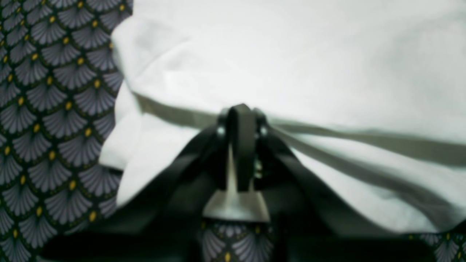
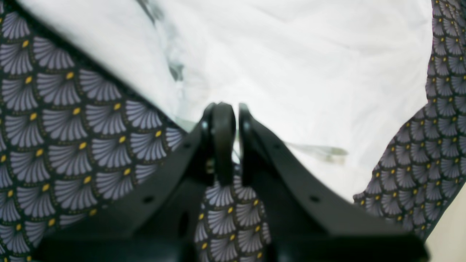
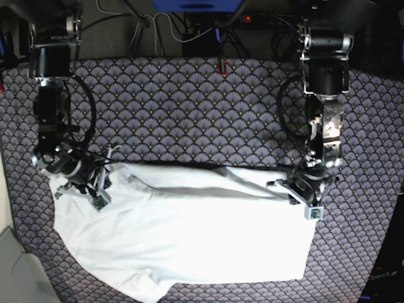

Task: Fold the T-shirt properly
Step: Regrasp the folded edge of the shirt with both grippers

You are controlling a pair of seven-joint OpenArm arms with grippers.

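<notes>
The white T-shirt (image 3: 189, 233) lies spread and wrinkled across the near half of the table, with its far edge lying flat between the two arms. At the shirt's far right corner, my left gripper (image 3: 295, 184) is shut on the T-shirt. In the left wrist view the T-shirt (image 1: 309, 65) fills most of the frame, and the left gripper (image 1: 242, 112) pinches a fold whose hem stretches tight to both sides. My right gripper (image 3: 95, 182) sits at the shirt's far left corner. In the right wrist view the right gripper (image 2: 236, 112) is shut on the edge of the T-shirt (image 2: 291, 72), with a pale sliver between the fingers.
A dark tablecloth (image 3: 189, 113) with a grey fan pattern and yellow dots covers the table. Cables and equipment (image 3: 189, 25) line the far edge. At the left the cloth ends at a pale strip (image 3: 5, 240), and a grey object (image 3: 19, 271) sits at the near left corner.
</notes>
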